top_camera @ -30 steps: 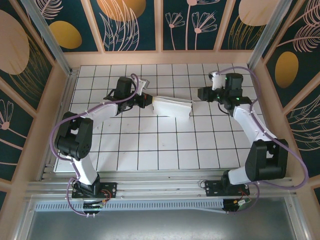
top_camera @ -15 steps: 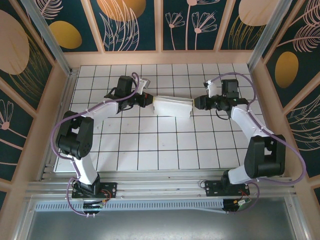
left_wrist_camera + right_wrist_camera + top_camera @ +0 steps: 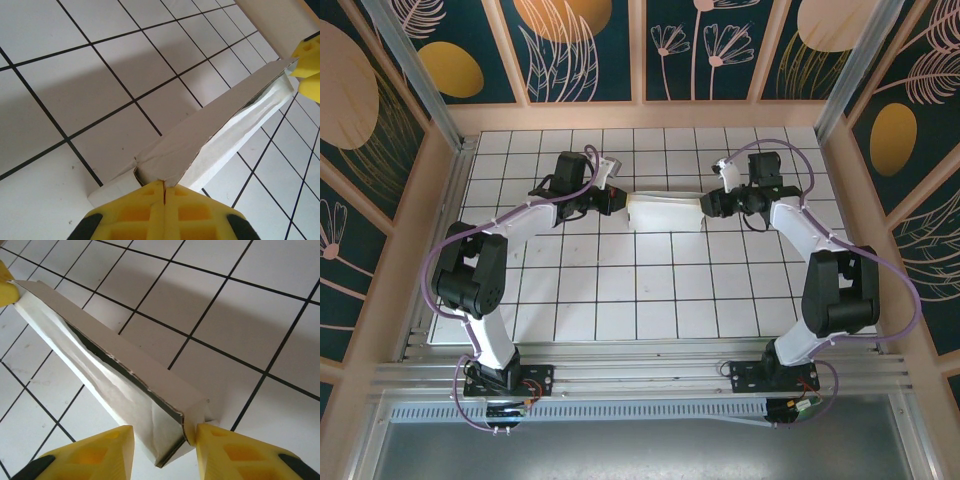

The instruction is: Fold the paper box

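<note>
One paper box (image 3: 665, 212) lay on the far half of the table (image 3: 620, 300), seen from above. In its wrist view, your left gripper (image 3: 164, 187) pinched one end flap tight. Your right gripper (image 3: 163, 436) straddled the other end, jaws partly apart; closing off-centre could crush that wall.

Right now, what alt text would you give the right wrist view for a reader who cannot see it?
A long white paper box stretches over the gridded table, its near end between the open yellow right fingers, one touching its corner flap. At its far end, top left, a yellow tip of the left fingers meets the box.
</note>
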`<state>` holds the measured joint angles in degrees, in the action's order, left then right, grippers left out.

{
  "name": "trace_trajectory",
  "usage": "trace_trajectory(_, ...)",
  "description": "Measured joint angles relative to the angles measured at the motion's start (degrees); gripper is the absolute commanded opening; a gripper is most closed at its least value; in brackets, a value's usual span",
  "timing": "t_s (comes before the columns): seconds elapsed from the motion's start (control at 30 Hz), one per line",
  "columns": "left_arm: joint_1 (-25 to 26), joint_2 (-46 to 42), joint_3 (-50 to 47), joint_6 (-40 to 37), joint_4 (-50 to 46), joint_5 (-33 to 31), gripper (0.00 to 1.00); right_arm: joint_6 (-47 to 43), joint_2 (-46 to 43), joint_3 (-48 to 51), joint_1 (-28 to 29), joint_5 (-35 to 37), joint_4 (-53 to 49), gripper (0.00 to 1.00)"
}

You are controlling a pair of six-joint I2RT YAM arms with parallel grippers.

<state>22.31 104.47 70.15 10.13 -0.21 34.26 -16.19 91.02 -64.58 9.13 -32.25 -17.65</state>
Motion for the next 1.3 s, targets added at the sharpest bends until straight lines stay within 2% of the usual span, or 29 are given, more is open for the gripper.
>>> trace_trajectory(0.27, 0.0, 0.0, 0.0, 0.0, 0.0, 0.2, 0.0, -1.2, 0.0, -0.3, 0.0, 2.7, 0.0, 0.21)
trace_trajectory(0.63, 0.0, 0.0, 0.0, 0.0, -0.3, 0.4, 0.0, -1.0, 0.4, -2.9, 0.1, 2.9, -0.3, 0.03)
trace_trajectory(0.7, 0.0, 0.0, 0.0, 0.0, -0.3, 0.4, 0.0, -1.1, 0.4, -2.9, 0.1, 2.9, -0.4, 0.05)
trace_trajectory(0.77, 0.0, 0.0, 0.0, 0.0, -0.3, 0.6, 0.0, -1.3, 0.4, -2.9, 0.2, 3.2, -0.6, 0.2)
trace_trajectory(0.8, 0.0, 0.0, 0.0, 0.0, -0.3, 0.7, 0.0, -1.5, 0.4, -2.9, 0.4, 3.7, -0.8, 0.23)
trace_trajectory(0.87, 0.0, 0.0, 0.1, 0.0, -0.4, 0.8, 0.0, -1.6, 0.4, -2.9, 1.1, 4.6, -0.8, 0.22)
trace_trajectory(1.03, 0.0, 0.0, 0.1, 0.0, -0.5, 0.9, 0.0, -1.5, 0.5, -2.9, 1.6, 7.0, -0.7, 0.13)
trace_trajectory(1.07, 0.0, 0.0, 0.1, 0.0, -0.5, 0.9, 0.0, -1.5, 0.5, -2.9, 1.6, 7.3, -0.6, 0.16)
trace_trajectory(1.13, 0.0, 0.0, 0.1, 0.0, -0.5, 0.9, 0.0, -1.7, 0.6, -2.9, 1.6, 7.6, -0.6, 0.34)
trace_trajectory(1.17, 0.0, 0.0, 0.1, 0.0, -0.5, 0.9, 0.0, -1.7, 0.6, -2.9, 1.7, 8.1, -0.5, 0.38)
trace_trajectory(1.3, 0.0, 0.0, 0.2, 0.0, -0.7, 0.9, 0.0, -1.7, 1.1, -2.9, 1.7, 10.3, -0.4, 0.36)
